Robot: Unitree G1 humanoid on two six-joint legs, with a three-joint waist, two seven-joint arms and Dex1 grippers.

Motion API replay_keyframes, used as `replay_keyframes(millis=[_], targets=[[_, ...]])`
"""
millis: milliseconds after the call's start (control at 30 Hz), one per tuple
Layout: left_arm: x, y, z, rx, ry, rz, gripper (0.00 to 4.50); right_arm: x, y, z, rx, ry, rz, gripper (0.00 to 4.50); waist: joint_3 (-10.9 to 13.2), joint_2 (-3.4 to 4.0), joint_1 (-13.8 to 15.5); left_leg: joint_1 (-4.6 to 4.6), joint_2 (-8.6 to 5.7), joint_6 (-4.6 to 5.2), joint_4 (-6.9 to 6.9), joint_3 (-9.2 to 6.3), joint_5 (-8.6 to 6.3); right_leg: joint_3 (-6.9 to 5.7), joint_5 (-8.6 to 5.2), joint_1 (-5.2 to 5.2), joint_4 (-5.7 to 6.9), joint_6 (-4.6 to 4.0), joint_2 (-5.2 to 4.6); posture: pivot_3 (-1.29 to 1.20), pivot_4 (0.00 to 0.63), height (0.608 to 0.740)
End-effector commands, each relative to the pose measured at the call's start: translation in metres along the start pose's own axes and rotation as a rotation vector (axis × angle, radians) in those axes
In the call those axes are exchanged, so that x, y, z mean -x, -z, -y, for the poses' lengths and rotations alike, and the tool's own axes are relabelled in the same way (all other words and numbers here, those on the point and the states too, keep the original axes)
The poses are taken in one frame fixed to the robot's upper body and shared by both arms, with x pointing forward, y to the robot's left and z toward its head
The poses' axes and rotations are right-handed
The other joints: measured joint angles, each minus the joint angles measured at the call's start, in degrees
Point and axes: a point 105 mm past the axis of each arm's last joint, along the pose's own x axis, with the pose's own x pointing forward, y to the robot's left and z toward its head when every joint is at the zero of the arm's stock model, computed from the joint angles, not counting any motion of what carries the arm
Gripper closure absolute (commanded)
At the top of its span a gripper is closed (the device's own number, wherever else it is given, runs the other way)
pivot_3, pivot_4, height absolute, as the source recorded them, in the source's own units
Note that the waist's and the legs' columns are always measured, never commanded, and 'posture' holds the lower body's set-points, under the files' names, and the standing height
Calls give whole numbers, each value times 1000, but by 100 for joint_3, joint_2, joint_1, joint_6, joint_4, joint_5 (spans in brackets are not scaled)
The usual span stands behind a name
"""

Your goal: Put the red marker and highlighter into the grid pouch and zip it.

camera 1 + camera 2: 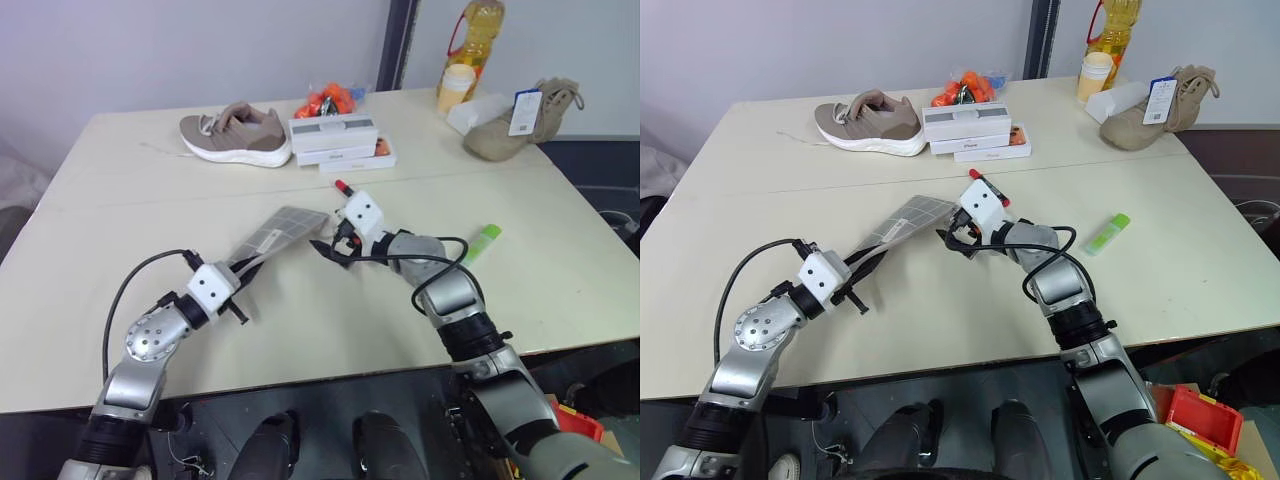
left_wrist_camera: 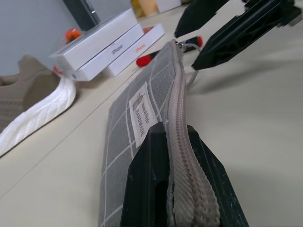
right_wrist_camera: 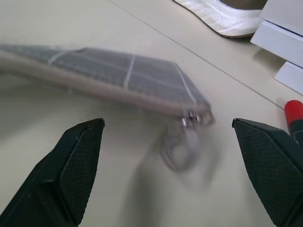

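The bench point(image 1: 300, 330) carries everything. The grid pouch point(image 1: 283, 232) is lifted off it at an angle, its long axis running from the left tool point(image 1: 243, 272), which is clenched on the pouch's near end along the zipper edge, up and away toward the right tool point(image 1: 333, 247). The zipper looks shut along its whole length, as the left wrist view shows, with the pull loop point(image 3: 179, 150) dangling at the far corner.

The right tool stands released, its two fingers wide apart, and the pull loop hangs between and just ahead of them, not touching either. So the coming move likely turns on this: the pull lies straight ahead of the right tool, and the zipper runs back from there toward the left tool, so the right arm is the nearer one to take the loop and draw it along that axis.

The red marker point(image 1: 345, 188) lies on the bench just beyond the right tool, partly hidden by it. The highlighter point(image 1: 481, 243) lies well off to the right, on the right arm's side. Neither is in the pouch yet.
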Motion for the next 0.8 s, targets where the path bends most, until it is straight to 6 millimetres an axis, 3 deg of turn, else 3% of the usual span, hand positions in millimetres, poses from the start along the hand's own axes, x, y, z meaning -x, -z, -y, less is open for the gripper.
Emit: replay_keyframes(millis=[33, 333, 467, 800], targets=[[-3, -12, 3, -33, 15, 45, 4500, -6, -8, 2, -52, 26, 18, 19, 0, 0, -2, 0, 0, 0, 0, 0, 0, 0, 0, 0, 0, 0, 0, 0, 150, 740], [-3, -12, 1, -36, -1, 42, 4500, -9, -5, 7, -65, 66, -4, 4462, 0, 0, 0, 0, 0, 0, 0, 0, 0, 0, 0, 0, 0, 0, 1, 0, 150, 740], [-3, -10, 1, -33, -7, 37, 4500, -9, -10, -3, -24, 23, 9, 4462, 0, 0, -1, 0, 0, 0, 0, 0, 0, 0, 0, -1, 0, 0, 1, 0, 150, 740], [-25, -17, 9, 0, -23, 58, 4500, -1, -40, -83, 244, -295, 80, 4462, -1, -1, 5, 0, 0, 0, 2, -1, 0, -1, 0, 1, -1, 0, 1, 0, 150, 740]])
